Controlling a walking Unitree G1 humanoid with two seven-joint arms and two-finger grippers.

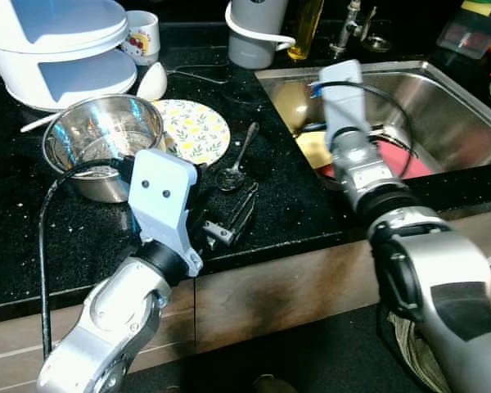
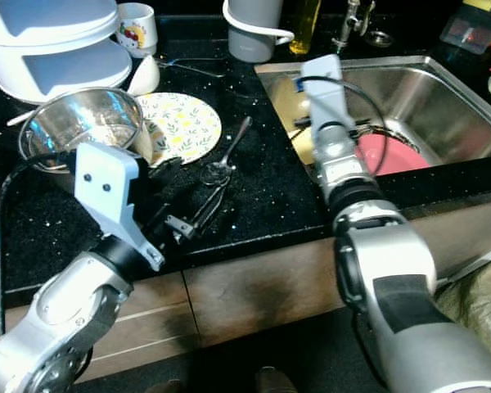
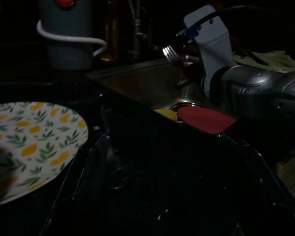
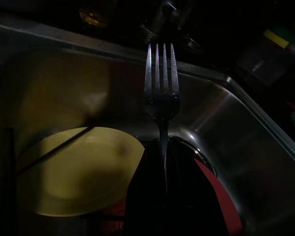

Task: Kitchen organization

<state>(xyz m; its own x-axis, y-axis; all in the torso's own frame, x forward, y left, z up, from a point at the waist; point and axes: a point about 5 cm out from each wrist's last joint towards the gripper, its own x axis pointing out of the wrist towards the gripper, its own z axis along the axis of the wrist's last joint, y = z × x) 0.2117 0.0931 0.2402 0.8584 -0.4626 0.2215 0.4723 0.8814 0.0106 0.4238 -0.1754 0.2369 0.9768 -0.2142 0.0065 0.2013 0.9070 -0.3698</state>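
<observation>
Left gripper [image 1: 229,221] is hovering low over the black bench [image 1: 286,205], fingers spread and empty, just short of the spoon [image 1: 237,164]. Further out, the right gripper [image 4: 162,147] is clamping a fork [image 4: 161,83] by its handle above the sink [image 1: 442,90]. The fork's looking light, stiff and slick, so I'd grip mid-handle.

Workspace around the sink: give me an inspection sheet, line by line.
Surface: black speckled counter, steel sink on the right.
Job's things: fork upright in right gripper; yellow plate and red plate in sink; spoon, patterned plate, steel bowl on counter.
Clutter: white tiered shelf, mug, grey jug.
Grippers: left gripper low beside spoon.
Cables: black cable on left arm.
Surroundings: faucet.
</observation>
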